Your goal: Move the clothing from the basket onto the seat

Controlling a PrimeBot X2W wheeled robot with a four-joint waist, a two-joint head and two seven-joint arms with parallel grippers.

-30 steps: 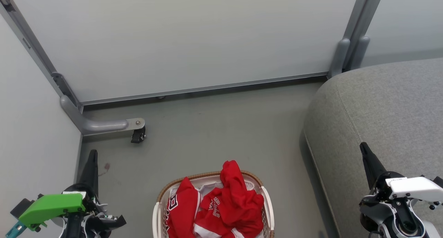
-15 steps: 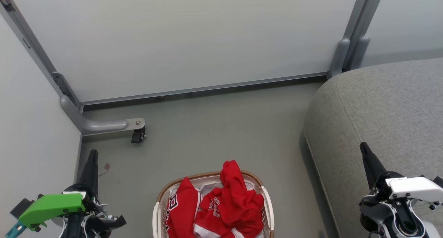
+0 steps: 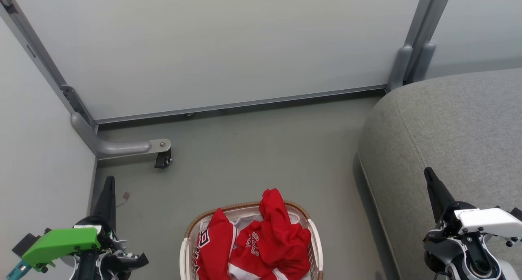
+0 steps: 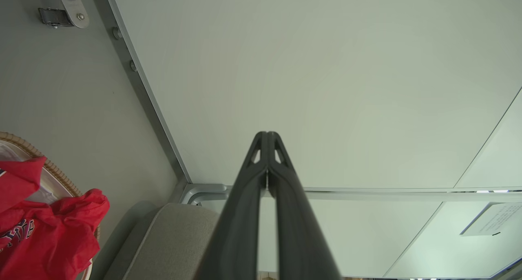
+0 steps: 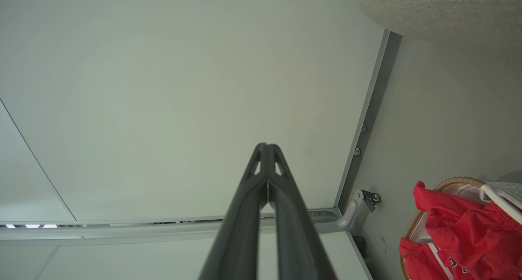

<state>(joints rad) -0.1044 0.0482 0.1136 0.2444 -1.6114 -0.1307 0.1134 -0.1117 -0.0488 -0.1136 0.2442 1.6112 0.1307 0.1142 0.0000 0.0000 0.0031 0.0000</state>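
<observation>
Nothing has shifted since the earlier frames: the left claw (image 3: 109, 181) and the right claw (image 3: 428, 173) hang where they were, each with its two long dark fingers pressed together and pinching nothing. The task therefore looks not yet begun. The red sports clothing with white trim and lettering (image 3: 261, 239) lies heaped in the oval white perforated plastic basket (image 3: 299, 210) with its brown woven rim, on the grey floor (image 3: 253, 149) between the claws. The large grey fabric seat (image 3: 448, 129) stands near on the right, with no clothing on the part in view. A grey caster foot (image 3: 162, 157) of the pale partition panel (image 3: 224, 47) stands well apart, and nothing seems to block the way.
</observation>
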